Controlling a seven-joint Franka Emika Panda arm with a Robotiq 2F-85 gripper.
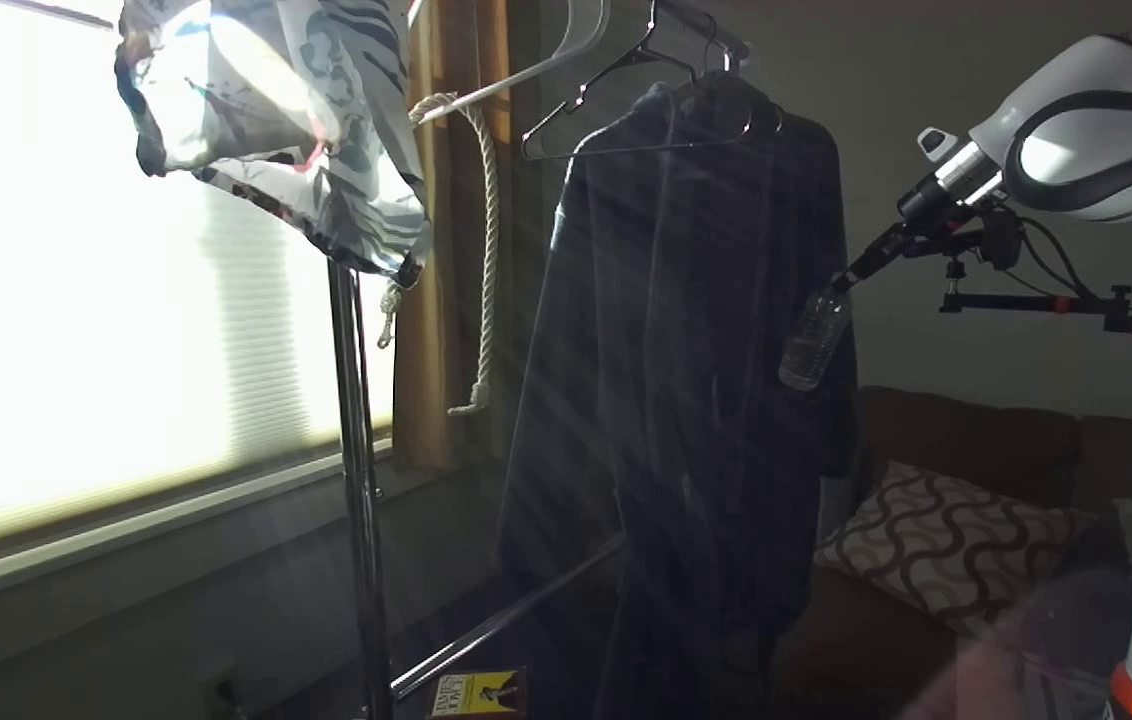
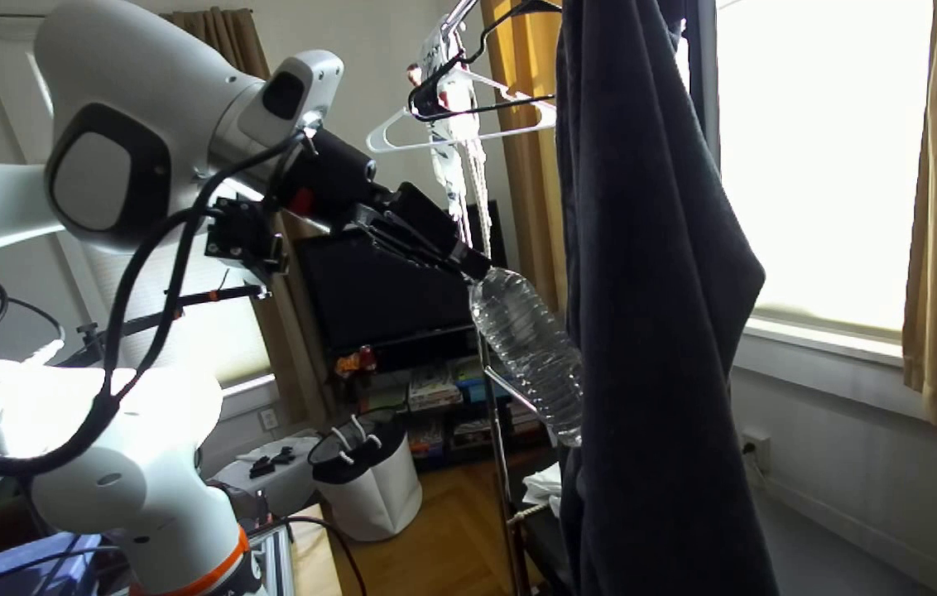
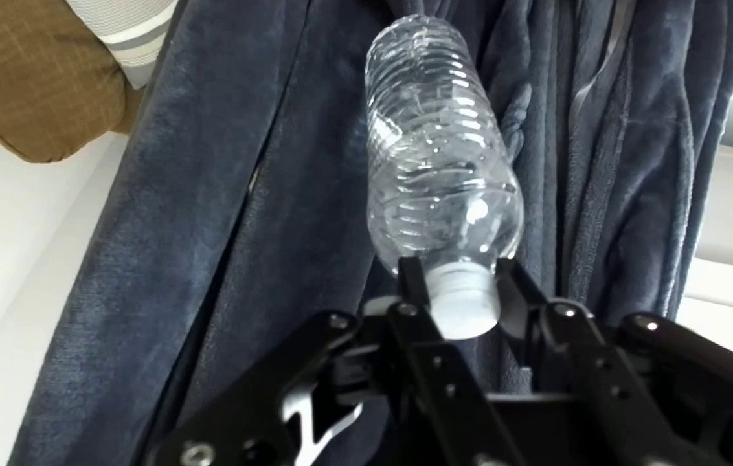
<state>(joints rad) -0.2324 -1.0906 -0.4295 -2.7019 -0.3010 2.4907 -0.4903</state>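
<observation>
My gripper (image 3: 459, 266) is shut on the white cap end of a clear, ribbed plastic bottle (image 3: 441, 142). In both exterior views the bottle (image 1: 816, 340) (image 2: 530, 352) hangs tilted from the fingertips (image 1: 840, 284) (image 2: 474, 266), base lower than the cap. A long dark blue plush robe (image 3: 263, 226) hangs behind the bottle in the wrist view. In an exterior view the bottle's base is against or just behind the edge of the robe (image 2: 659, 290); I cannot tell whether they touch. The robe (image 1: 686, 330) also hangs from the rack in an exterior view.
A metal rack post (image 1: 354, 450) carries a patterned cloth (image 1: 276, 120) and a white rope (image 1: 488, 230). A black hanger (image 1: 646, 150) and a white hanger (image 2: 468, 141) hang near the robe. A sofa cushion (image 1: 946, 540) and a white basket (image 2: 373, 497) stand beyond.
</observation>
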